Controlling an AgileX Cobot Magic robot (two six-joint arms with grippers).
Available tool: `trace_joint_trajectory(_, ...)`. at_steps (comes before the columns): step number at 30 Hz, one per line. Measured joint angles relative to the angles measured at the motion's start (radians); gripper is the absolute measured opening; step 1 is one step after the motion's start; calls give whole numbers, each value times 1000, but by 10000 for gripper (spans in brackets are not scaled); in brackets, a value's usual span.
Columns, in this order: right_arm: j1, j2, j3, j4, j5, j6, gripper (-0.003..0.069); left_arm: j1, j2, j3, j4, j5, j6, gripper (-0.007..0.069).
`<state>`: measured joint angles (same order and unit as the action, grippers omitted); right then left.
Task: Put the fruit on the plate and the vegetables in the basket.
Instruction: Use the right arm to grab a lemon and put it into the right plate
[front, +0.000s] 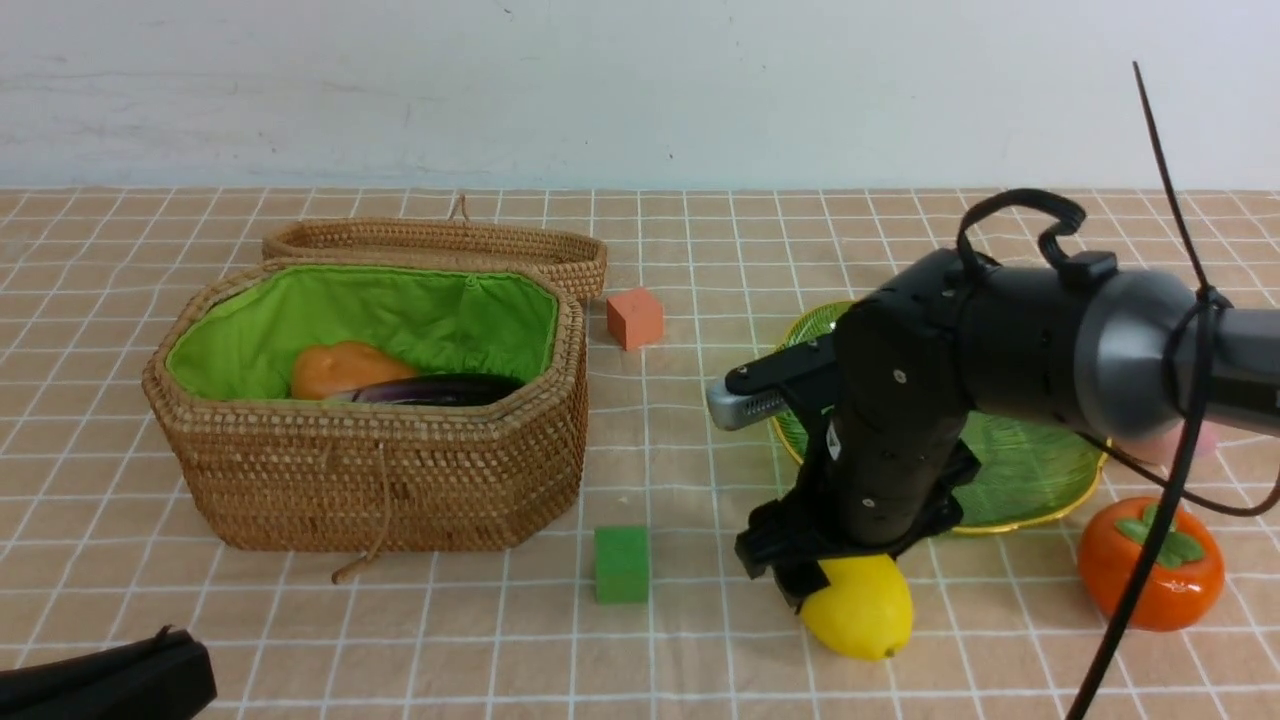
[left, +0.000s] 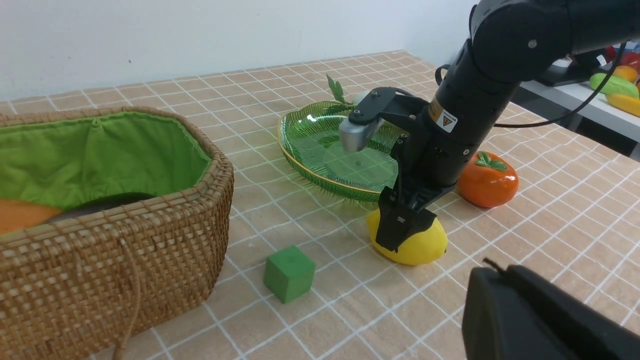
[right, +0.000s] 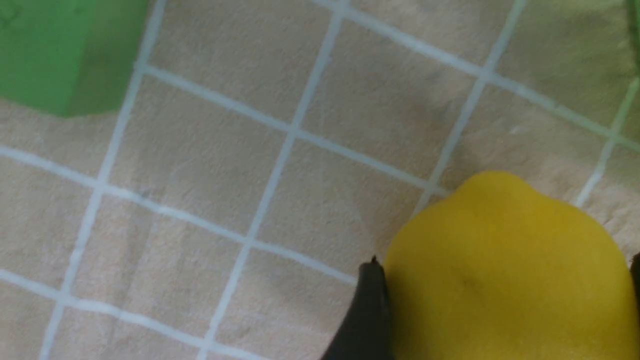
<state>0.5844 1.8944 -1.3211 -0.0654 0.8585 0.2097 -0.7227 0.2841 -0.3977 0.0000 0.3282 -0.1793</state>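
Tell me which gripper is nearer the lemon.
Right. The right gripper is down on the lemon, its fingers straddling it. The left gripper sits far off at the robot's near left, with the green cube between it and the lemon.

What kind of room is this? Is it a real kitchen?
Probably not a kitchen, more likely a robot test room: a black robot arm reaches over a checked tablecloth, the lemon and persimmon look like toys, and behind is a bare white wall.
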Motion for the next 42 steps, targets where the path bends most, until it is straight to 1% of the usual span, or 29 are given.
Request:
trace_joint_trajectory(2, 2, 0, 0, 5, 0, 0, 608, 0, 0, 0, 0, 0, 0, -13)
trace_joint_trajectory(6, 4, 27, 0, 27, 16, 3, 638, 0, 0, 0, 0, -4, 0, -13)
trace_joint_trajectory(10, 7, 69, 2, 44, 28, 1, 640, 0, 0, 0, 0, -6, 0, -13)
trace_joint_trajectory(13, 9, 79, 1, 50, 27, -24, 627, 0, 0, 1, 0, -8, 0, -13)
trace_joint_trajectory(16, 11, 80, 0, 52, 26, -40, 575, 0, 0, 1, 33, -20, 0, -13)
trace_joint_trajectory(20, 12, 61, 1, 50, 61, -46, 573, 0, 0, 1, 59, -24, -1, -13)
trace_joint_trajectory(24, 9, -1, -3, 22, 107, -45, 573, 0, 0, 1, 50, -30, -3, -13)
trace_joint_trajectory(26, -27, -80, -27, -3, 114, -19, 573, 0, 2, 1, 38, -48, -3, -13)
trace_joint_trajectory(29, -127, -127, -61, -9, 66, 24, 573, 0, 19, 1, 23, -72, -3, -13)
trace_joint_trajectory(32, -260, -106, -71, 40, -57, 37, 573, -1, 31, 1, -17, -82, -3, -13)
trace_joint_trajectory(34, -318, -68, -71, 88, -133, 32, 573, -1, 32, 1, -31, -87, -3, -13)
trace_joint_trajectory(35, -318, -68, -71, 88, -133, 30, 573, -1, 32, 1, -32, -89, -3, -13)
trace_joint_trajectory(37, -353, -11, -82, 138, -197, 13, 573, -1, 32, 1, -37, -100, -2, -13)
trace_joint_trajectory(40, -364, 32, -98, 143, -232, 5, 584, -1, 32, 1, -40, -102, -2, -13)
trace_joint_trajectory(41, -365, 48, -104, 136, -235, 4, 625, -1, 32, 1, -41, -101, -1, -13)
trace_joint_trajectory(42, -365, 50, -105, 135, -233, 4, 636, -1, 32, 1, -41, -101, -1, -13)
